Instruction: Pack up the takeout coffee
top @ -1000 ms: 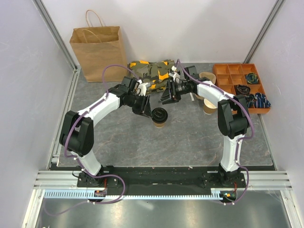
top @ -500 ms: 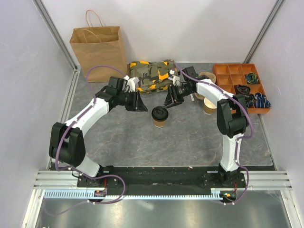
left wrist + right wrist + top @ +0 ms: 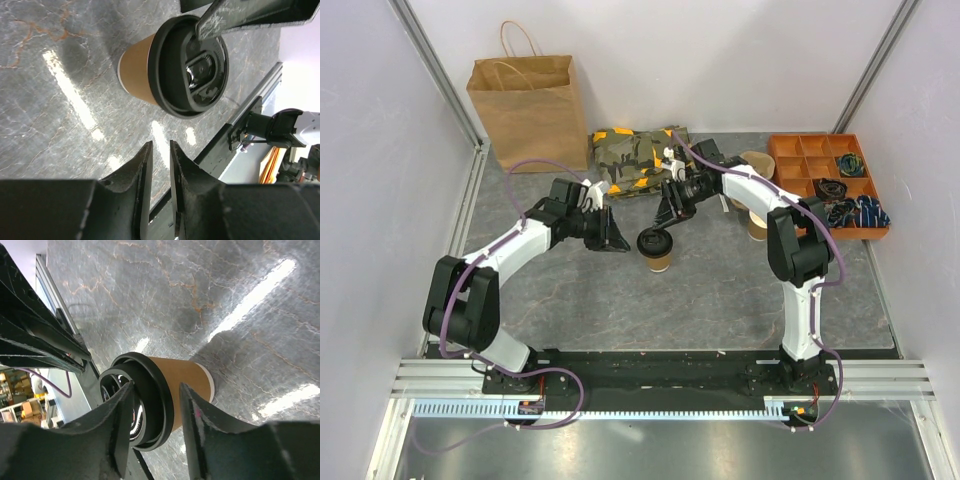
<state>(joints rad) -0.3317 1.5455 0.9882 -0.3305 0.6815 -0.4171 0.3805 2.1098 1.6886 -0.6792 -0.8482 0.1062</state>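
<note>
The takeout coffee (image 3: 657,248), a small kraft cup with a black sip lid (image 3: 192,65), stands upright on the grey table (image 3: 720,290) between the two arms. My left gripper (image 3: 615,237) hovers just left of it. Its fingers (image 3: 145,165) have only a narrow gap between them, and nothing is in it. My right gripper (image 3: 672,207) hangs over the cup's far side, open. Its fingertips (image 3: 187,400) straddle the lid's rim (image 3: 160,405) with a gap to the cup wall. One right finger (image 3: 220,22) crosses the lid's edge in the left wrist view.
A brown paper bag (image 3: 527,110) stands at the back left. A camouflage cloth (image 3: 635,155) lies behind the cup. A lidless brown cup (image 3: 757,224) sits behind the right arm, and an orange compartment tray (image 3: 790,150) at the back right.
The left gripper has drawn back a little from the cup and its jaws have narrowed. The right gripper has come down a little, over the lid. The cup has stayed put.
</note>
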